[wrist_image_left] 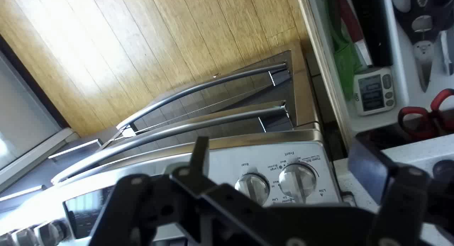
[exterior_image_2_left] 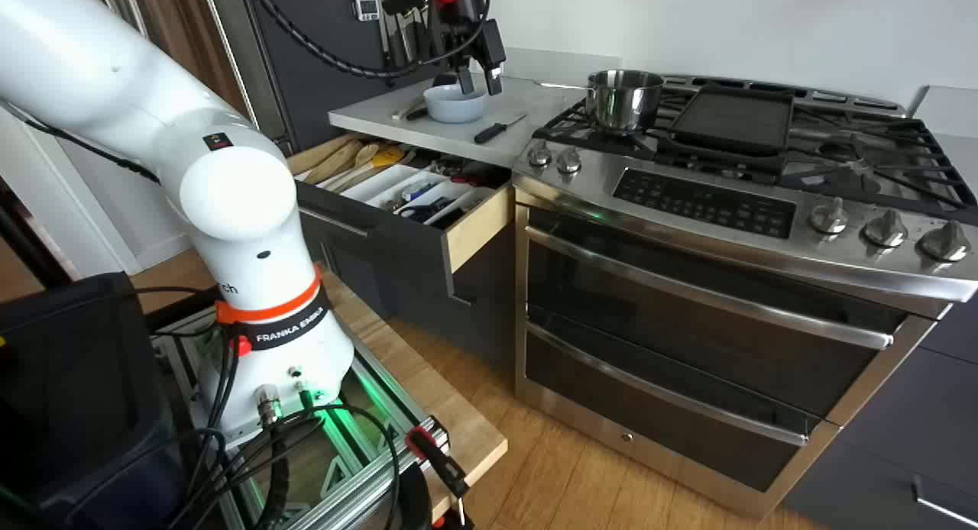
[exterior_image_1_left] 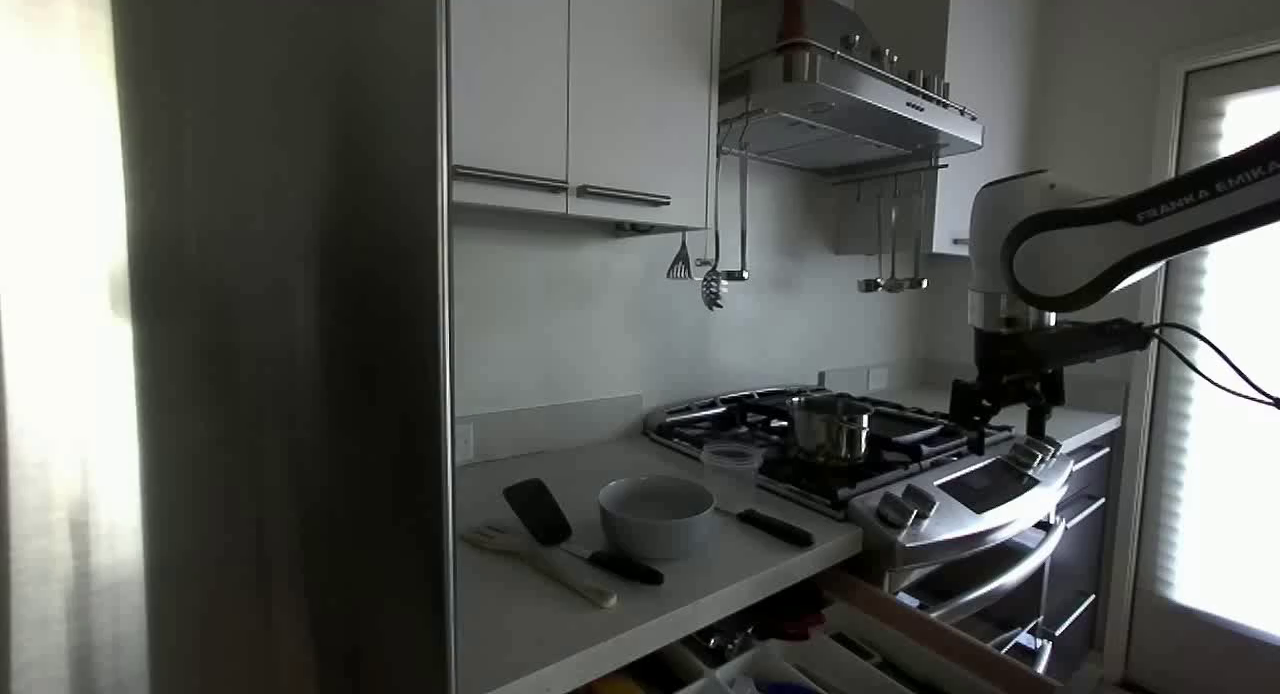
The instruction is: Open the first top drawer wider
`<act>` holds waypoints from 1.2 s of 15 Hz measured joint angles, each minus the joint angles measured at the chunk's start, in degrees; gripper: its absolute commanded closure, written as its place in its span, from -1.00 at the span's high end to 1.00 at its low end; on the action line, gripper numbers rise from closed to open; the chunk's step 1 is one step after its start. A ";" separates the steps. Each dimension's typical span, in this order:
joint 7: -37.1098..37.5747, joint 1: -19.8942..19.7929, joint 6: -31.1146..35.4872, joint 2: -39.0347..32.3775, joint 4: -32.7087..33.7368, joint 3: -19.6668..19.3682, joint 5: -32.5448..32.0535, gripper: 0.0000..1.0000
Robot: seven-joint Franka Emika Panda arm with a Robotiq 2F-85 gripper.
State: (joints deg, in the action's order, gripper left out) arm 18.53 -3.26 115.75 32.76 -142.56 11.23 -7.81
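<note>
The top drawer left of the stove stands partly open in an exterior view, with a dark grey front (exterior_image_2_left: 409, 243), a bar handle (exterior_image_2_left: 334, 223) and a light wooden side (exterior_image_2_left: 481, 226). White trays inside hold wooden spoons, scissors and other utensils. The drawer's side also shows in an exterior view (exterior_image_1_left: 930, 624) and at the right of the wrist view (wrist_image_left: 324, 61); its handle is hidden there. My gripper (wrist_image_left: 285, 164) is open, with nothing between its fingers. It hangs above the counter and stove edge, apart from the drawer, in both exterior views (exterior_image_1_left: 1005, 429) (exterior_image_2_left: 480, 81).
A white bowl (exterior_image_2_left: 455, 104), a knife (exterior_image_2_left: 498, 130), a black spatula (exterior_image_1_left: 540, 511) and a clear tub (exterior_image_1_left: 733, 464) lie on the counter. A steel pot (exterior_image_2_left: 624, 101) stands on the stove (exterior_image_2_left: 573, 185). Oven handles (exterior_image_2_left: 703, 299) stick out. A range hood (exterior_image_1_left: 850, 114) hangs above.
</note>
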 measured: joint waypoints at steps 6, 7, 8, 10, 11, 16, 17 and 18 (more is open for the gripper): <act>0.00 0.00 0.00 -0.02 -0.02 0.00 0.00 1.00; 0.00 0.00 0.00 -0.02 -0.02 0.00 0.00 1.00; -0.21 0.17 -0.21 -0.05 -0.01 -0.11 0.06 1.00; -3.73 1.80 -3.06 -0.28 -0.45 -1.01 1.92 1.00; -5.62 2.88 -4.38 -0.33 -1.18 -1.57 2.96 1.00; -16.01 8.14 -6.32 0.09 -9.54 -3.93 6.40 1.00; -18.48 9.04 -6.32 0.09 -11.31 -4.38 6.70 1.00; -20.82 9.90 -6.32 0.07 -12.88 -4.77 6.88 1.00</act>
State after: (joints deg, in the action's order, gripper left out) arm -2.29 6.65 109.44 32.83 -155.45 6.47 -0.93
